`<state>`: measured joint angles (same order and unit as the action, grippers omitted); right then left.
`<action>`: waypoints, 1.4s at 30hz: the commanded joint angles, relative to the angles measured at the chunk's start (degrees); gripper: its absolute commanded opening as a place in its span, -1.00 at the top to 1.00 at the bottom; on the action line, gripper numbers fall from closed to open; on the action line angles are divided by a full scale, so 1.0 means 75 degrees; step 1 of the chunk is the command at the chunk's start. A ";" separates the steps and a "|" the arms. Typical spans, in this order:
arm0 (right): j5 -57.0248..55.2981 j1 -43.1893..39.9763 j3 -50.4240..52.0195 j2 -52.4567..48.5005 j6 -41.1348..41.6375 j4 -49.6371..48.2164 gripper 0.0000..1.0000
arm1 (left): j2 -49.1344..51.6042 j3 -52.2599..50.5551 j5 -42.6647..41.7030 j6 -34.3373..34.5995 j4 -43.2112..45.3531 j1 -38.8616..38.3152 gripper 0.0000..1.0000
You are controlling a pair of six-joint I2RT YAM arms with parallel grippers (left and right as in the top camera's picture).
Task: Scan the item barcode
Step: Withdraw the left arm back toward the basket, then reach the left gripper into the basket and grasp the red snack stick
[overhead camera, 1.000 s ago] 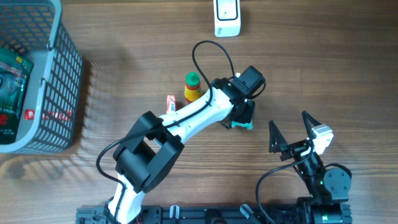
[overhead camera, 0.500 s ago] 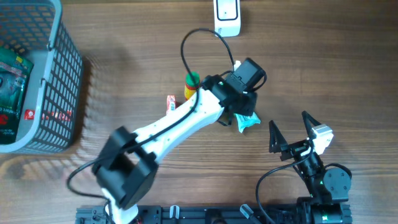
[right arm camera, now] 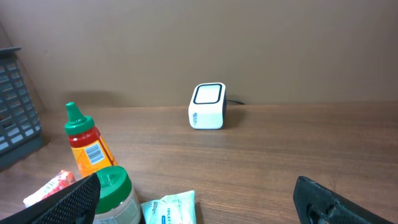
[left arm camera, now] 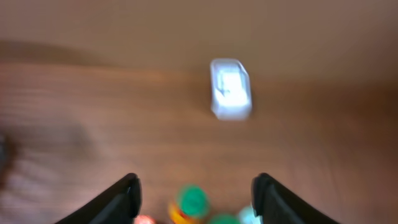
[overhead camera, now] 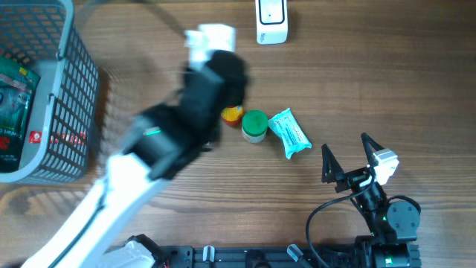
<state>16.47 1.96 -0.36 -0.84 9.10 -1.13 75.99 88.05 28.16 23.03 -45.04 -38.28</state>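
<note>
Tissue packet (overhead camera: 289, 133) lies loose on the table (overhead camera: 387, 67), below the left tool (left arm camera: 196, 190) and slightly right; that tool's spread wide, holding nothing. I'd grip it by the edges, barcode toward the scanner (overhead camera: 271, 21) ahead.

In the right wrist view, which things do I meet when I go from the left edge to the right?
basket → red packet → sauce bottle → green-lidded jar → wipes packet → white scanner
</note>
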 commanded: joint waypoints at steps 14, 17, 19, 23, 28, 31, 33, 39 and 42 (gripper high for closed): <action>-0.0038 0.0023 0.0009 0.0041 -0.0070 -0.0020 -0.99 | -0.0044 0.0125 -0.3069 0.1454 -0.0213 0.9518 -0.80; -0.0038 0.0023 0.0009 0.0041 -0.0073 -0.0020 -0.99 | 0.1020 0.0128 -0.3858 0.1451 -0.0289 1.0319 -0.75; -0.0038 0.0023 0.0009 0.0041 -0.0073 -0.0020 -0.99 | 0.1792 0.0128 -0.4217 0.1451 -0.0323 1.0637 -0.70; -0.0038 0.0023 0.0009 0.0041 -0.0070 -0.0020 -1.00 | 0.3112 0.0128 -0.4444 0.1361 -0.0329 1.0850 -0.65; -0.0038 0.0023 0.0009 0.0041 -0.0070 -0.0020 -0.99 | 0.4179 0.0128 -0.4371 0.1373 -0.0670 1.0835 -0.54; -0.0038 0.0023 0.0009 0.0041 -0.0073 -0.0020 -0.99 | 0.4642 0.0125 -0.4290 0.1367 -0.0697 1.0835 -0.56; -0.0038 0.0023 0.0009 0.0041 -0.0070 -0.0020 -0.99 | 0.4934 0.0125 -0.4293 0.1370 -0.0685 1.0821 -0.55; -0.0038 0.0023 0.0009 0.0041 -0.0070 -0.0020 -0.99 | 0.5482 0.0125 -0.4234 0.1370 -0.0501 1.0800 -0.54; -0.0038 0.0023 0.0009 0.0041 -0.0070 -0.0020 -1.00 | 0.5715 0.0125 -0.4202 0.1370 -0.0446 1.0730 -0.39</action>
<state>16.45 1.96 -0.36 -0.84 9.10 -1.10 116.40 88.86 -3.55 33.28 -48.62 42.81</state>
